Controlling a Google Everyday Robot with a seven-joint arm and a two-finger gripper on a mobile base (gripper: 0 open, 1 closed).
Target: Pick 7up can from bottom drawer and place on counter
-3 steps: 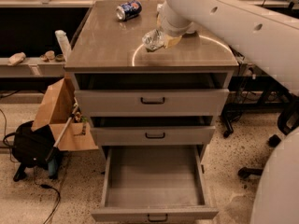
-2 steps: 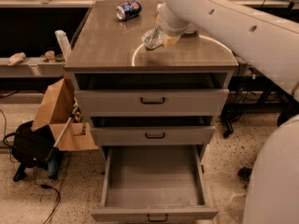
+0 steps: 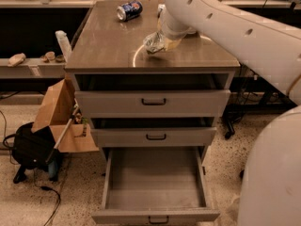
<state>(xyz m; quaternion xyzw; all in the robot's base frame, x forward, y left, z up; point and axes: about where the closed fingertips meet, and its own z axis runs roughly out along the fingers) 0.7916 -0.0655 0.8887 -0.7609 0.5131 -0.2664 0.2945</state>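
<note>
The 7up can point(image 3: 154, 42), pale silvery-green, is tilted low over the middle of the counter point(image 3: 106, 48), by the pale arc mark. My gripper point(image 3: 162, 40) reaches in from the upper right and is shut on the can, with most of it hidden under the white arm. The bottom drawer point(image 3: 155, 175) is pulled fully out below, and its flat grey interior holds nothing.
A blue can point(image 3: 129, 10) lies on its side at the back of the counter. The top drawer point(image 3: 153, 102) and middle drawer point(image 3: 155, 136) stand slightly out. A cardboard box point(image 3: 59, 112) and a black bag point(image 3: 30, 147) sit on the floor at left. My white body fills the right side.
</note>
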